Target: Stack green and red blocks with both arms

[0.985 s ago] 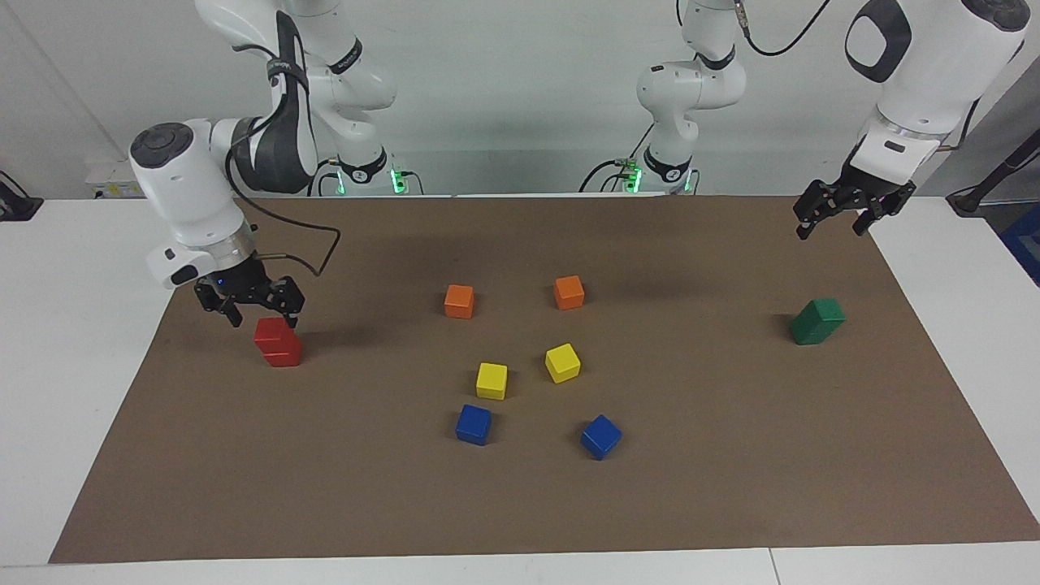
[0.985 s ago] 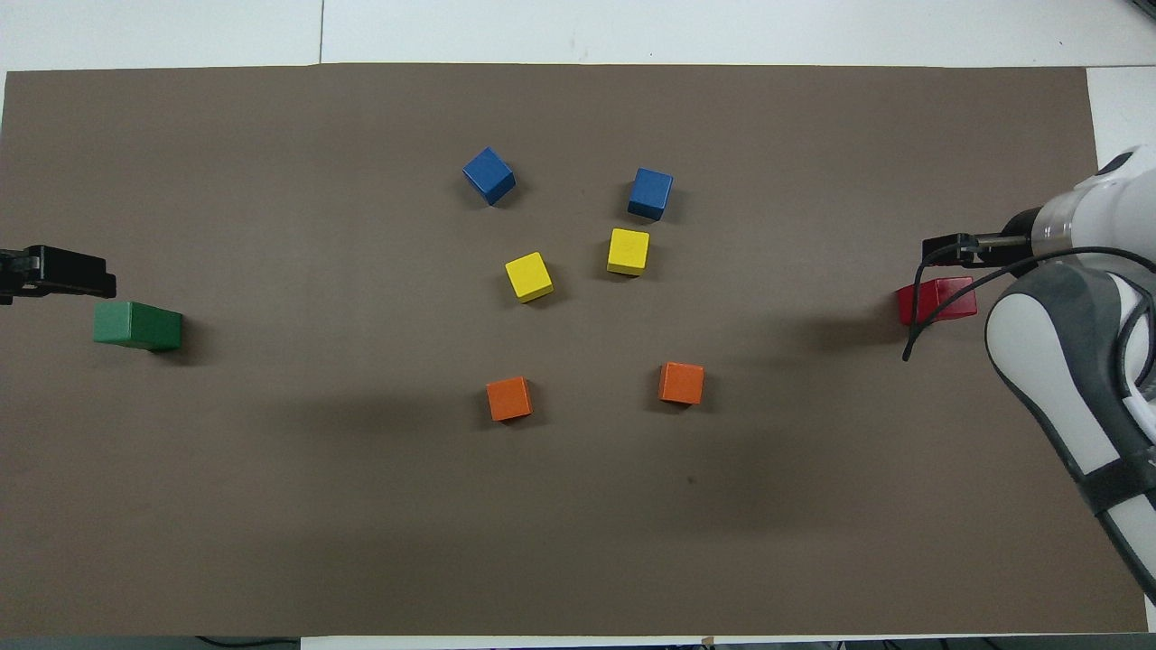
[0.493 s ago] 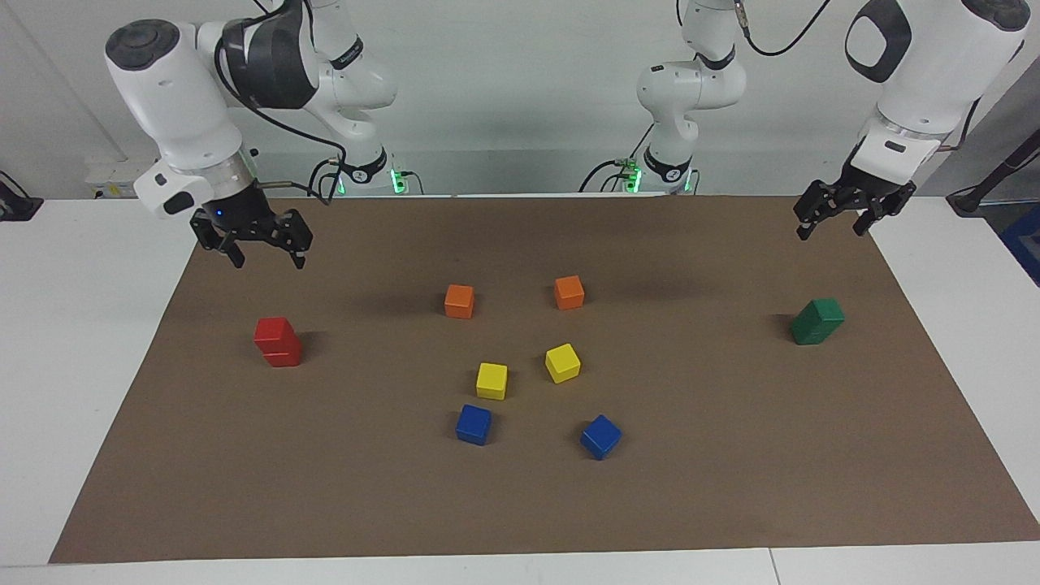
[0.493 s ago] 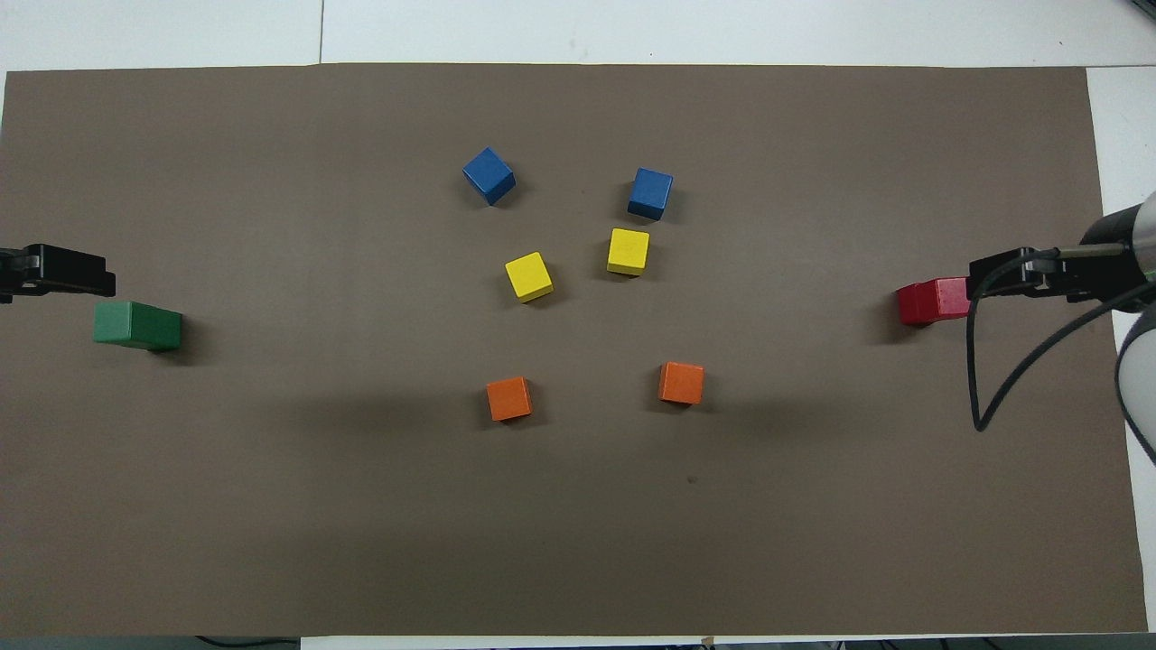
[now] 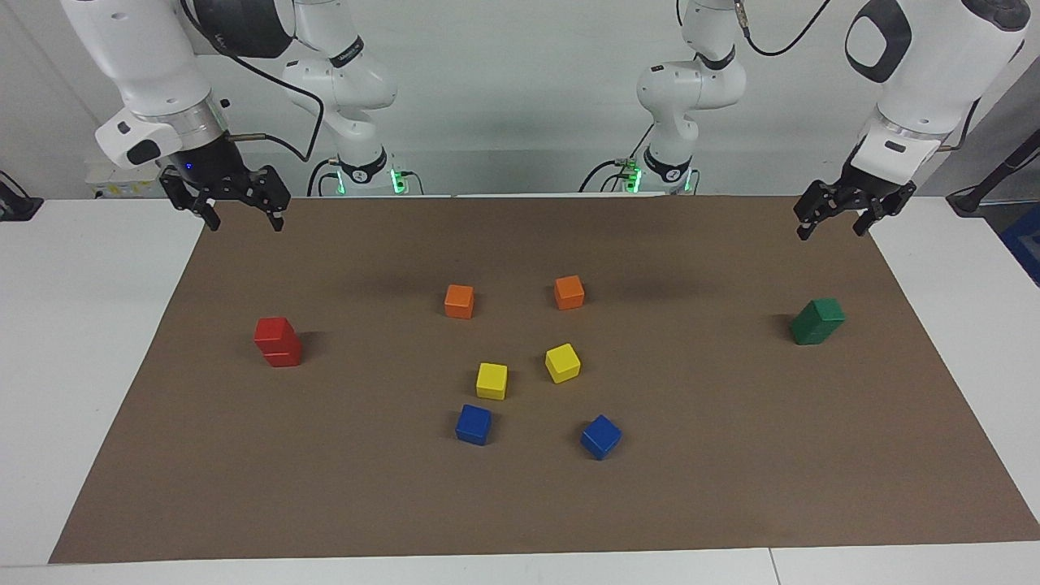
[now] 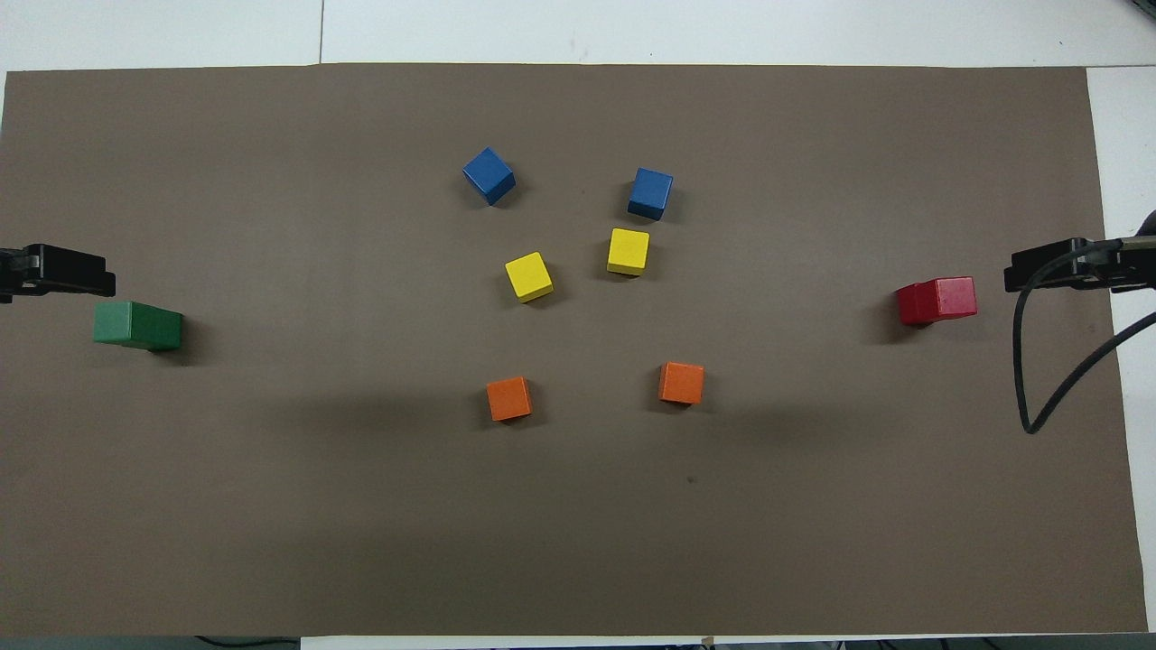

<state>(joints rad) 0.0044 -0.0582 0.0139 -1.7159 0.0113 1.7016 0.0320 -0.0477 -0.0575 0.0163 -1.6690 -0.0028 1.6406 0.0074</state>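
Note:
Two red blocks (image 5: 278, 341) stand stacked one on the other at the right arm's end of the brown mat, also seen from above as the red stack (image 6: 937, 301). Two green blocks (image 5: 817, 321) stand stacked at the left arm's end, the green stack (image 6: 137, 325) showing in the overhead view too. My right gripper (image 5: 245, 223) hangs open and empty in the air over the mat's corner by its base, well clear of the red stack. Over the mat's other robot-side corner, my left gripper (image 5: 830, 231) is open and empty, apart from the green stack.
Two orange cubes (image 5: 459, 301) (image 5: 569, 292), two yellow cubes (image 5: 491, 380) (image 5: 562, 362) and two blue cubes (image 5: 474, 424) (image 5: 600, 436) lie loose in the middle of the mat (image 5: 731, 455). White tabletop (image 5: 73, 325) surrounds the mat.
My right gripper has risen from just above the red stack and drawn back toward its base, leaving the stack standing. The left arm and all the cubes have not moved.

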